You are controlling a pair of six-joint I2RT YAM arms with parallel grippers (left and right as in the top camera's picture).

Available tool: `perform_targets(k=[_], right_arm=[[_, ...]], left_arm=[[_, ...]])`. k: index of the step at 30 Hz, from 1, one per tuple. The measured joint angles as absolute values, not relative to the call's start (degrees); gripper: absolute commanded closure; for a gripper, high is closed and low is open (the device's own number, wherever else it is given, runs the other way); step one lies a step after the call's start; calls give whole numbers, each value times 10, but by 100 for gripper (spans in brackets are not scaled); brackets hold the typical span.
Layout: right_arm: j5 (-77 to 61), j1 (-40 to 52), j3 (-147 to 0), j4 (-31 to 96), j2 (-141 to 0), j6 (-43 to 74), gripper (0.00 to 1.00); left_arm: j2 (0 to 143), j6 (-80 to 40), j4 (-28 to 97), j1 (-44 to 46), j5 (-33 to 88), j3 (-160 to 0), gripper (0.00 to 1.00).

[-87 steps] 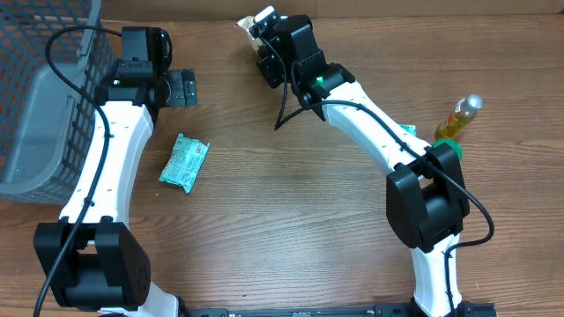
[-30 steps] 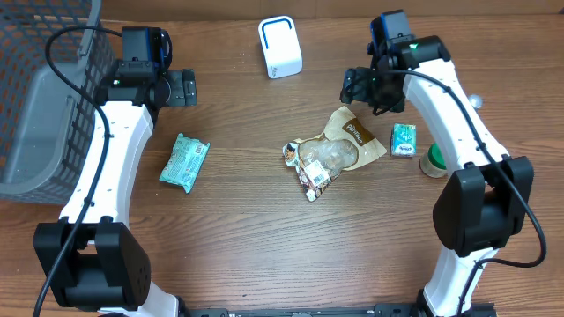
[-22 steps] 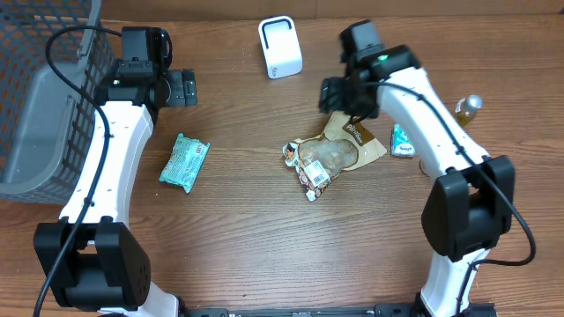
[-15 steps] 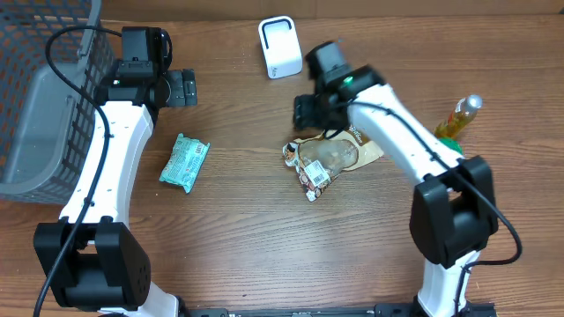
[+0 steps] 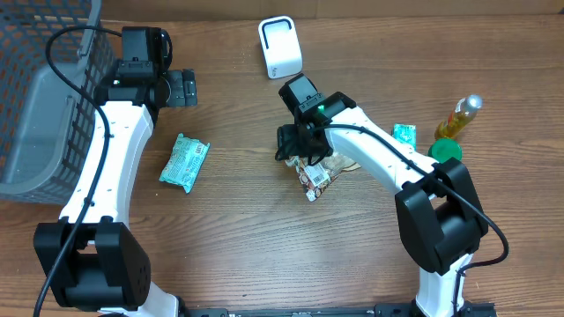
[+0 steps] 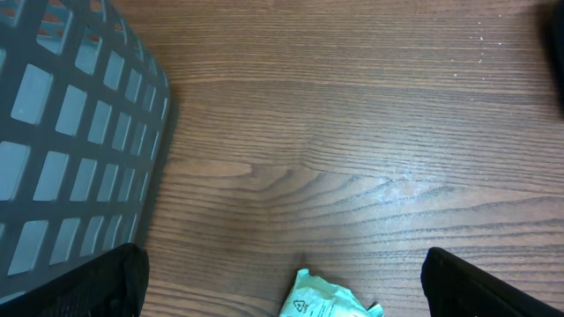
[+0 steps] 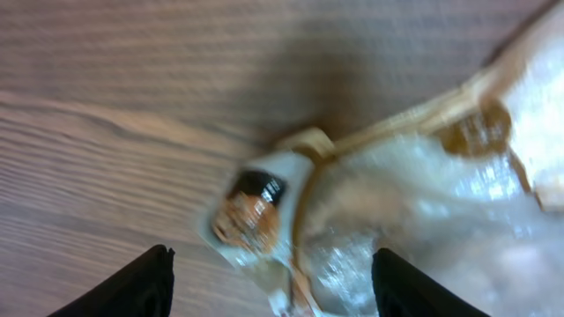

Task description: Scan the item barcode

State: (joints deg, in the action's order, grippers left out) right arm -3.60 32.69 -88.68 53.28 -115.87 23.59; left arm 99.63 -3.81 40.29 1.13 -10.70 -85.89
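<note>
The item, a clear and brown snack bag [image 5: 315, 177], lies flat in the middle of the table. My right gripper [image 5: 298, 146] hangs over the bag's upper left end. In the right wrist view the bag [image 7: 397, 202] is blurred and fills the space ahead of the right gripper [image 7: 271, 286]. Its black fingers [image 7: 132, 286] stand wide apart, astride the bag's printed end, not closed on it. The white scanner [image 5: 280, 47] stands at the back centre. My left gripper [image 5: 181, 86] stays open at the back left, holding nothing.
A grey mesh basket [image 5: 35, 97] fills the far left. A green packet [image 5: 184, 162] lies left of centre, its tip showing as the green packet [image 6: 330, 303] between the left fingers. A small green box [image 5: 404, 135], a yellow bottle [image 5: 459, 116] and a green cap [image 5: 446, 151] sit right.
My right arm has swung left from the right side and now hovers over the bag's left end. Its jaws have opened. The bag has come to the middle of the table; the left arm has not moved.
</note>
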Motion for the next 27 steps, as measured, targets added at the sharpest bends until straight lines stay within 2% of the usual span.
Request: perform_targets(k=[6, 8, 9, 13, 14, 15, 20, 27], right_arm=[[-23, 314, -887, 593, -1159, 238, 27], [-16, 310, -886, 603, -1159, 238, 30], [-14, 309, -886, 602, -1159, 238, 37], [-11, 307, -885, 562, -1159, 238, 84], [-12, 307, -885, 545, -1159, 241, 93], [-13, 307, -885, 522, -1159, 240, 96], [-13, 307, -885, 471, -1159, 240, 96], [-13, 307, -885, 467, -1161, 240, 96]], left_arm=[[996, -38, 403, 11, -107, -859, 0], [996, -38, 403, 11, -107, -859, 0], [996, -38, 403, 11, -107, -859, 0], [996, -38, 403, 11, -107, -859, 0], [996, -38, 403, 11, -107, -859, 1], [996, -38, 403, 11, -107, -859, 0], [996, -38, 403, 11, -107, -859, 0], [996, -38, 403, 11, -107, -859, 0]])
